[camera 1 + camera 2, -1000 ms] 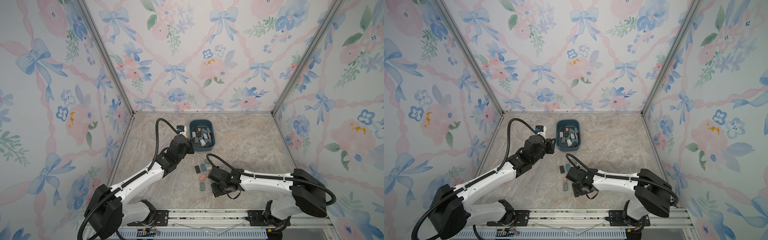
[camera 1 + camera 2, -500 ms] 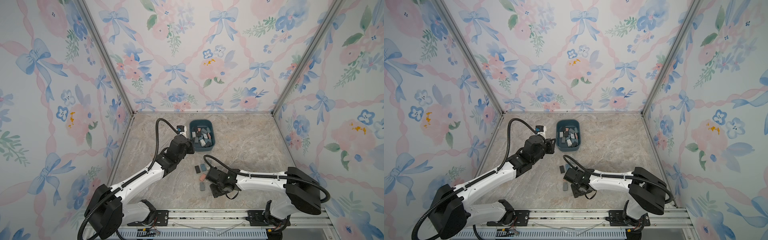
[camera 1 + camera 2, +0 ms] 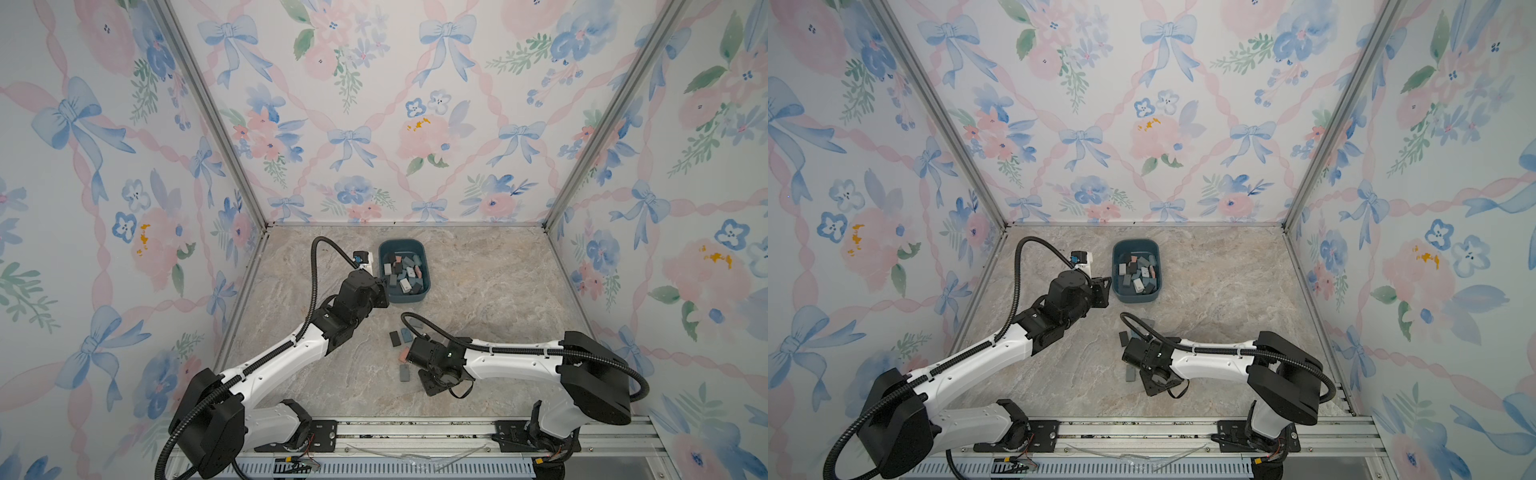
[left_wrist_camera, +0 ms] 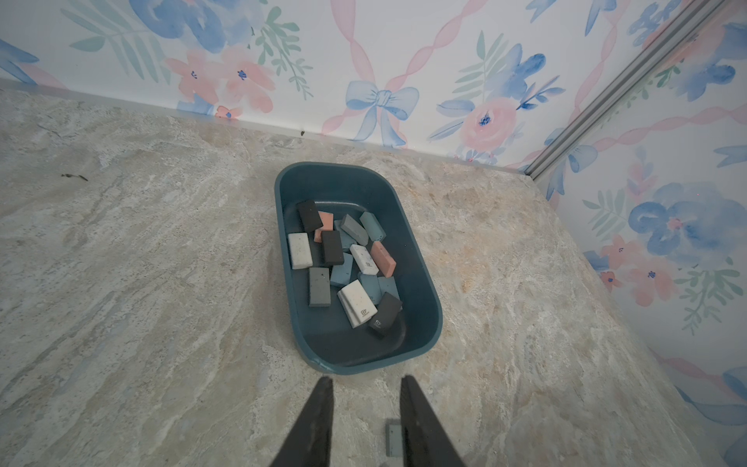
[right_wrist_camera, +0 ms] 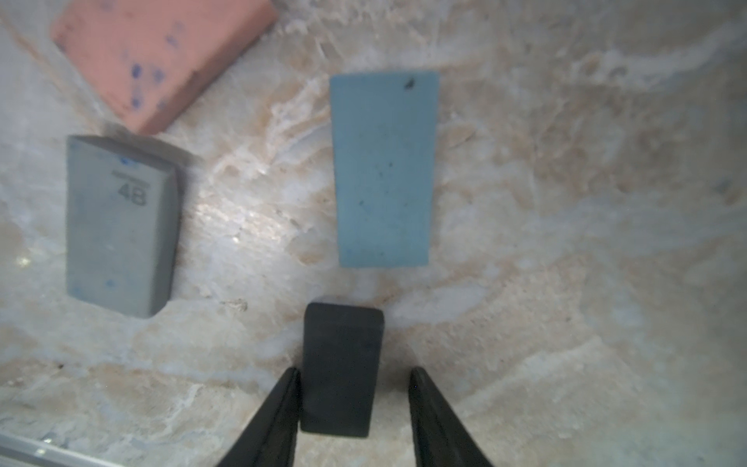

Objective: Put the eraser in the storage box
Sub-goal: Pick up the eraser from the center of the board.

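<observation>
Right gripper fingers part-open astride black eraser, one finger touching its side, the other clear, eraser flat on marble tabletop, blue eraser, grey eraser and pink eraser close by, left gripper narrowly open and empty, just near of storage box, box at far centre, holding many erasers.

"4B" on grey eraser

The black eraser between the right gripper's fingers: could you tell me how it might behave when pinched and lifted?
The black eraser is a small solid block, so probably stiff and light. Its matte faces look grippy, unlikely to slip. It lies flat on the table, so it should neither roll nor tip.
</observation>
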`<state>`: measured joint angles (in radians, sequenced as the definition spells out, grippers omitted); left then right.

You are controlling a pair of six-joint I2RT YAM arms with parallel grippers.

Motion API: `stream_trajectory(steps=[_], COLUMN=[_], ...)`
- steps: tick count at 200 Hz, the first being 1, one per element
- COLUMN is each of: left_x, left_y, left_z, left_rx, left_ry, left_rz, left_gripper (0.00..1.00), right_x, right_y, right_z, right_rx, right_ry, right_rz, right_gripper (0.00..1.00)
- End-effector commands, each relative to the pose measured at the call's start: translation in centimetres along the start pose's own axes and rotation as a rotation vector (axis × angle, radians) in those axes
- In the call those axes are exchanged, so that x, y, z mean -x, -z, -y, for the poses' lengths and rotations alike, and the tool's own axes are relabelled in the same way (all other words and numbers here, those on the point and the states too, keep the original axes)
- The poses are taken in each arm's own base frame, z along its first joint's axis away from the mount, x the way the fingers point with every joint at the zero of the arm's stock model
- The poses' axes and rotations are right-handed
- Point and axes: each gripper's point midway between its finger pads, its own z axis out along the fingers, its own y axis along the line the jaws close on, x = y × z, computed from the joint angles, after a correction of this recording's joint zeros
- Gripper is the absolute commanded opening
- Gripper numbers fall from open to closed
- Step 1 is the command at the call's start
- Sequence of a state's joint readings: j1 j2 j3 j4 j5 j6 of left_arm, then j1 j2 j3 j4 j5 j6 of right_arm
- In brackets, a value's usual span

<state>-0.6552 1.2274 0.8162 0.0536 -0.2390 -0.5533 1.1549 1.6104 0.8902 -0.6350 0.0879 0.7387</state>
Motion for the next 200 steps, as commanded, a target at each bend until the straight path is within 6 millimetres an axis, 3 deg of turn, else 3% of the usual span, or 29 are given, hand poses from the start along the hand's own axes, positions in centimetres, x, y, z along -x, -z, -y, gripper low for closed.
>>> stream_trajectory(steps=[1, 28, 57, 133, 200], left_x=[-0.4, -0.4, -0.4, -0.5, -0.5], left_y=[-0.2, -0.2, -0.2, -0.4, -0.5], left_z=[-0.3, -0.3, -0.3, -0.4, -0.5], left_rx=[0.014, 0.017, 0.018, 0.034, 0.042], left_ry=[0.003, 0.005, 0.007, 0.021, 0.029], left_rz=[-0.007, -0.008, -0.007, -0.022, -0.023], left_gripper=[0.31, 0.3, 0.3, 0.3, 0.3], right_x=[-0.6, -0.6, -0.6, -0.4, 0.9], right_y=[-0.3, -0.2, -0.3, 0.5, 3.5], right_z=[0.3, 0.3, 0.4, 0.7, 0.8], right_rx=[-0.035, -0.034, -0.035, -0.04, -0.018], right_ry=[0.017, 0.014, 0.014, 0.001, -0.016], right_rz=[-0.021, -0.019, -0.02, 0.004, 0.09], right_gripper=[0.41, 0.31, 0.27, 0.23, 0.23])
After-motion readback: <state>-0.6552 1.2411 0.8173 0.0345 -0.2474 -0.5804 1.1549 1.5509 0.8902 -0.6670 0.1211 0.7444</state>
